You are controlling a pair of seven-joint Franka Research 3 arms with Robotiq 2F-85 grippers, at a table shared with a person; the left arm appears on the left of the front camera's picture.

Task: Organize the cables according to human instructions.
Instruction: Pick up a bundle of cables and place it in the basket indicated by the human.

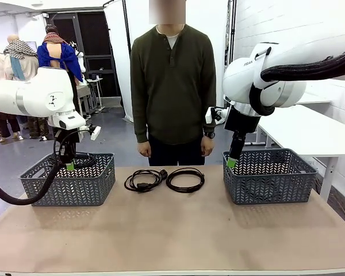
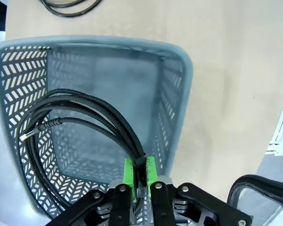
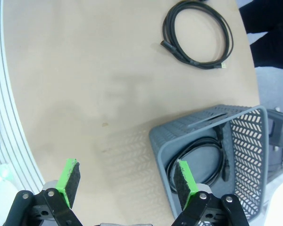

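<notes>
Left gripper [image 2: 140,171] pinching a limp braided black cable coil [image 2: 85,113] hanging into the left grey plastic lattice basket [image 2: 179,75]; right gripper [image 3: 126,181] spread above the rim of the right grey basket [image 3: 212,117] holding another coil [image 3: 223,160]; two loose black coils [image 1: 142,185] [image 1: 185,190] on the brown table [image 1: 172,230] between, likely light, best nipped across bunched strands

I am hovering the right gripper [image 3: 128,183], jaws spread wide, over the tan table [image 3: 85,70]; one black cable [image 3: 200,140] is lying in the grey basket [image 3: 188,125], another coiled cable [image 3: 203,65] lying on the tabletop.
</notes>
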